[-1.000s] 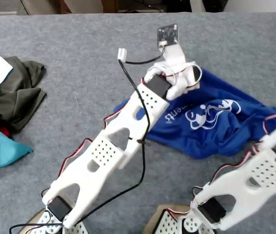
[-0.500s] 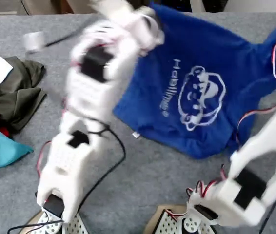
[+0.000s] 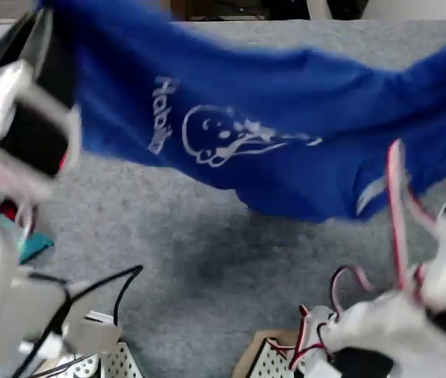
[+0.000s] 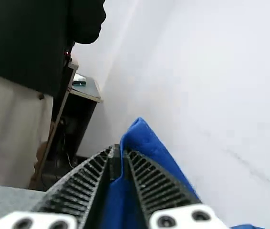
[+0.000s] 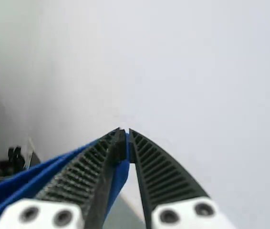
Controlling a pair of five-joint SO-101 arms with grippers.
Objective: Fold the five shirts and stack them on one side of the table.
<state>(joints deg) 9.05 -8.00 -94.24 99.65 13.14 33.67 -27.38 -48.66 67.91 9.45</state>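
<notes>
A blue shirt with white print hangs spread wide above the grey table, held up between both arms. My left gripper is shut on a bunched edge of the blue shirt, pointing up toward a white wall. My right gripper is shut on another edge of the blue shirt. In the high view one arm rises at the left and the other arm at the right, both close under the camera.
A teal shirt and a bit of a red one peek out at the table's left, behind the left arm. Cables trail near the arm bases at the front edge.
Both arms have lifted the blue shirt off the table and stretched it wide; it rose from a crumpled heap at centre right to a sheet spanning the view.
</notes>
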